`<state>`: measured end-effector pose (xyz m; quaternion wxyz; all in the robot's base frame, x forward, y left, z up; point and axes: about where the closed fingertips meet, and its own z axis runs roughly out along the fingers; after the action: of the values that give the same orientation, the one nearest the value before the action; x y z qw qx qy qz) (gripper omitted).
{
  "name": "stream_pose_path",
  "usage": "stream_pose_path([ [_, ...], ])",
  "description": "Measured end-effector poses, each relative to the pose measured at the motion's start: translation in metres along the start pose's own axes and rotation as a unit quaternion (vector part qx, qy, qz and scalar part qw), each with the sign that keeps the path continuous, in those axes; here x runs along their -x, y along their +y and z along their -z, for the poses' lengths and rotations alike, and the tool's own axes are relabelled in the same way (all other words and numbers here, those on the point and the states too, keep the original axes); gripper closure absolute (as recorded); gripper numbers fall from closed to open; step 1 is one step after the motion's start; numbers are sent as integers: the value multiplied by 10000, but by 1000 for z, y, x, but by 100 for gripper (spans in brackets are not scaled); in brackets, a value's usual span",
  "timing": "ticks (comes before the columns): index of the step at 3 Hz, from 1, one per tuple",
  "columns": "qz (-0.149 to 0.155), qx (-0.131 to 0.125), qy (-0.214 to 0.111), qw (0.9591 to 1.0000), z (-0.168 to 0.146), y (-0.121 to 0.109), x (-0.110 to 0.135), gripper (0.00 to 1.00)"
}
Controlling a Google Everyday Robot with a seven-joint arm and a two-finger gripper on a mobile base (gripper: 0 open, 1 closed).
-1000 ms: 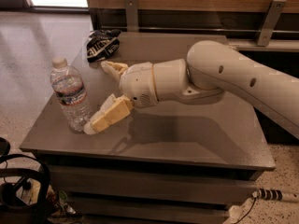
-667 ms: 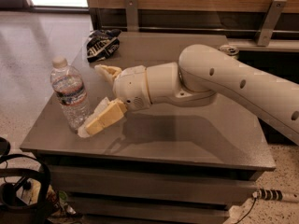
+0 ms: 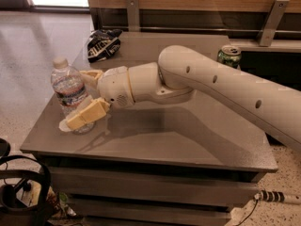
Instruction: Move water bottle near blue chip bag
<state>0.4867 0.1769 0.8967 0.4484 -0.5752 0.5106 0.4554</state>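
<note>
The water bottle [image 3: 68, 87], clear with a white cap and a label band, stands upright near the left edge of the grey table [image 3: 188, 135]. My gripper [image 3: 75, 98] reaches in from the right and is open, with the bottle between its two tan fingers. One finger [image 3: 90, 75] is behind the bottle and the other lies across its lower front. The blue chip bag [image 3: 103, 44], dark and wrinkly, lies at the table's back left, well behind the bottle.
A green soda can [image 3: 229, 55] stands at the back right by a metal bracket. My white arm [image 3: 225, 86] spans the table's right half. A wood-panelled wall runs behind. A black object with cables [image 3: 21, 192] sits on the floor at lower left.
My gripper has moved left toward the bottle, so that its fingers now straddle it. The bottle, bag and can have not moved.
</note>
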Motion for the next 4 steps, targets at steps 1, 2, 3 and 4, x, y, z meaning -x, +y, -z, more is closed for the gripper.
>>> stream_pose_path([
  [1, 10, 54, -14, 10000, -5, 1, 1, 39],
  [2, 21, 71, -12, 10000, -7, 2, 3, 62],
  [3, 31, 91, -13, 10000, -9, 3, 4, 85],
  [4, 42, 111, -13, 9999, -11, 5, 5, 100],
])
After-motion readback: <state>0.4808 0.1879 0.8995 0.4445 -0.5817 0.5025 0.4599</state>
